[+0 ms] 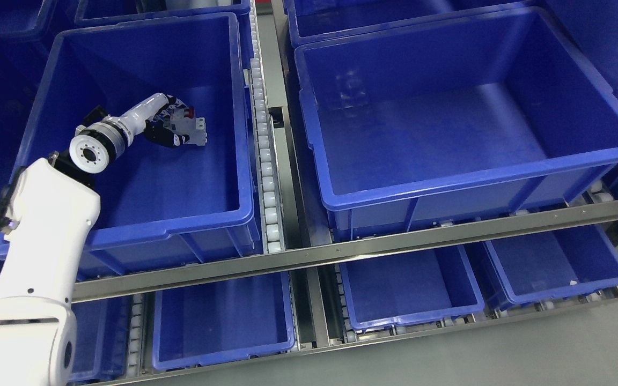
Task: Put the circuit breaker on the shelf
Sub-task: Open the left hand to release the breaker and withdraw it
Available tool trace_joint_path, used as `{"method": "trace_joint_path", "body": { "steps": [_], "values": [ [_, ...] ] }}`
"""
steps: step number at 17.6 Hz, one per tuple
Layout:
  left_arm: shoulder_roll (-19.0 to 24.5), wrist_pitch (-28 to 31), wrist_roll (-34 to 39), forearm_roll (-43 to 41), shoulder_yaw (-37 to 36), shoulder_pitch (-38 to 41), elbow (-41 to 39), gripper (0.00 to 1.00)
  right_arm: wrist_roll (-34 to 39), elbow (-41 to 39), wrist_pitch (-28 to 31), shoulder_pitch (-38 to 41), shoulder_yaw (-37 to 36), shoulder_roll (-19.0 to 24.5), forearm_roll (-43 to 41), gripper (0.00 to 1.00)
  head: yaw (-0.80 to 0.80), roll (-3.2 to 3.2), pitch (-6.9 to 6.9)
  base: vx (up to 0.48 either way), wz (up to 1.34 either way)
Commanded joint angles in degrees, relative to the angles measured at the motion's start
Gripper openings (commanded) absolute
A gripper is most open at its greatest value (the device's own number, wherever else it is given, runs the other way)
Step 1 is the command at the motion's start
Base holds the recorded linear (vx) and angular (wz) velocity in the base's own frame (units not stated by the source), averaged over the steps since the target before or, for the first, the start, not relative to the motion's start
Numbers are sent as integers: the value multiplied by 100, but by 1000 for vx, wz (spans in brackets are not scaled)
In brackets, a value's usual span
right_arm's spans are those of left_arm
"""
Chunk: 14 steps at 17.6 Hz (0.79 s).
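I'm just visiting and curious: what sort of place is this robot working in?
Probably a warehouse or factory parts store. Blue plastic bins sit on a metal flow rack with roller tracks, and the left hand holds a circuit breaker inside one bin.

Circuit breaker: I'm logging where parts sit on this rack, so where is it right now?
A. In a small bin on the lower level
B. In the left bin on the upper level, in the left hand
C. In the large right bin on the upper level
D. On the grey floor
B: the circuit breaker sits in the left hand's fingers, inside the left bin on the upper level.
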Motion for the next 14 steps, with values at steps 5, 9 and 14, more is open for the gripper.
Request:
{"method": "trace_joint_path", "body": {
  "steps": [5, 9, 14],
  "values": [
    [25, -43, 492, 69, 21, -145, 128, 99, 16, -8, 190, 0, 114, -100, 1, 100, 0, 0, 0, 0, 0],
    [-630, -43, 1669, 1153, 2256, -242, -793, 99, 16, 0, 190, 0, 114, -100, 1, 100, 0, 0, 0, -11, 3],
    [-1229, 45, 1751, 2775, 3124, 537, -2733, 100, 25, 0, 190, 0, 114, -100, 1, 100, 0, 0, 0, -170, 27]
  ]
}}
